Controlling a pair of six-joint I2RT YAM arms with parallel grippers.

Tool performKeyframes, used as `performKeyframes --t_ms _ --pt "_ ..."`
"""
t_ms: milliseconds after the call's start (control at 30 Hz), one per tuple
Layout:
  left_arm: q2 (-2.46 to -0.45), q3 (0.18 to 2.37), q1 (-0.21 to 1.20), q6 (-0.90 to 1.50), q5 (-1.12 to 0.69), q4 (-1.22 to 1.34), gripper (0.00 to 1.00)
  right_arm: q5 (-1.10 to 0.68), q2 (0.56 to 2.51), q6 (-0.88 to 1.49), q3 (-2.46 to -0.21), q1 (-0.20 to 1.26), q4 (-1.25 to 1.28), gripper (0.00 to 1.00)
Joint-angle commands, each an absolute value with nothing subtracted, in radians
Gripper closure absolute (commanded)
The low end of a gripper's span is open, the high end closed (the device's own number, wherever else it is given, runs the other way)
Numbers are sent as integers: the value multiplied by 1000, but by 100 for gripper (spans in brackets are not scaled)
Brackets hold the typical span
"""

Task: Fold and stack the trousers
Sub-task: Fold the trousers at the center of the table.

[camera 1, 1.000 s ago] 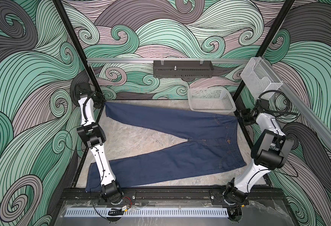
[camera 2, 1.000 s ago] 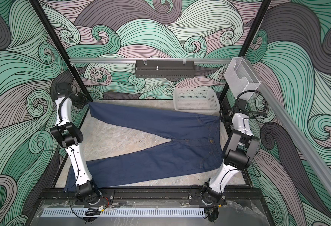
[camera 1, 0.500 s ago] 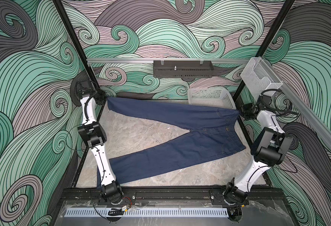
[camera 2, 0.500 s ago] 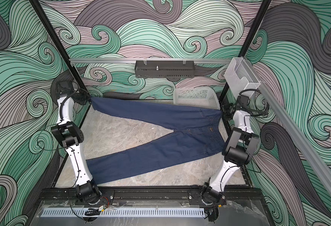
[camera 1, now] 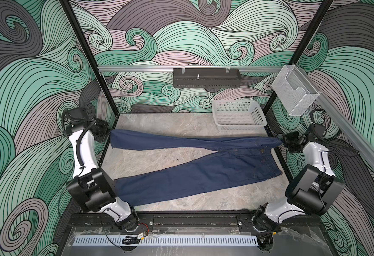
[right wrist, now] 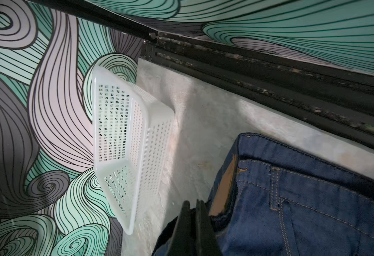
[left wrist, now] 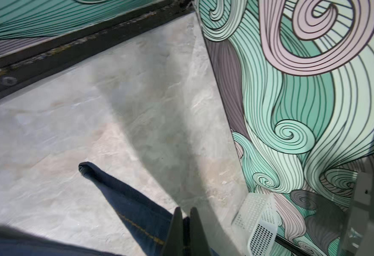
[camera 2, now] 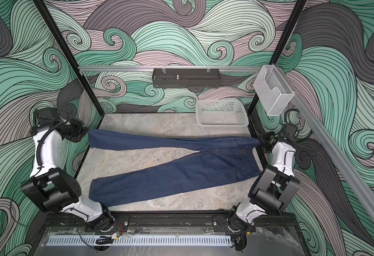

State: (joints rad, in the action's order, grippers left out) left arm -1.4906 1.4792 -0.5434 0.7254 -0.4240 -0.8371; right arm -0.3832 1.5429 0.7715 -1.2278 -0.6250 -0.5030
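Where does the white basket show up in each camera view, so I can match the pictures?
Top view: white basket at the table's far right corner, beyond the waistband of the trousers.
Top view: white basket in that same corner.
Left wrist: white basket against the patterned wall, beside the left tool.
Right wrist: white basket past the right tool, clear of the waistband.
Shared landmark: the trousers, in all four views.

Probably robotics lab cell: swirl-printed walls (camera 1: 181,33), black frame post (camera 1: 88,55), marble-look tabletop (camera 1: 159,124), robot arm (camera 1: 83,153).

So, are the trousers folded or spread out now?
Spread, not folded: the trousers lie open in a V, legs apart; the left gripper and right gripper pinch the far hem and waistband.
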Motion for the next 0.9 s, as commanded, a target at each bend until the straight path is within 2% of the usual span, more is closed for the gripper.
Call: performKeyframes --t_ms 0,133,433,567,767,867 --pt "-1375 1307 -557 714 -375 -779 100 -380 1518 717 -1174 -637 -536 100" --pt "-1265 1181 -579 697 -358 -792 100 -348 1482 682 -1119 -640 -556 100" --pt "-1123 1086 -635 694 -267 -878 100 -197 1394 667 -1002 -639 -515 100" --pt "-1131 1077 -643 714 -290 -829 100 -185 1463 685 -1069 -640 -549 100" --pt "-1200 1187 -663 759 -344 -849 100 -148 1518 689 -1241 -637 -633 100" --pt "-1206 1196 -676 748 -352 -891 100 -98 1508 660 -1232 -637 -652 100"
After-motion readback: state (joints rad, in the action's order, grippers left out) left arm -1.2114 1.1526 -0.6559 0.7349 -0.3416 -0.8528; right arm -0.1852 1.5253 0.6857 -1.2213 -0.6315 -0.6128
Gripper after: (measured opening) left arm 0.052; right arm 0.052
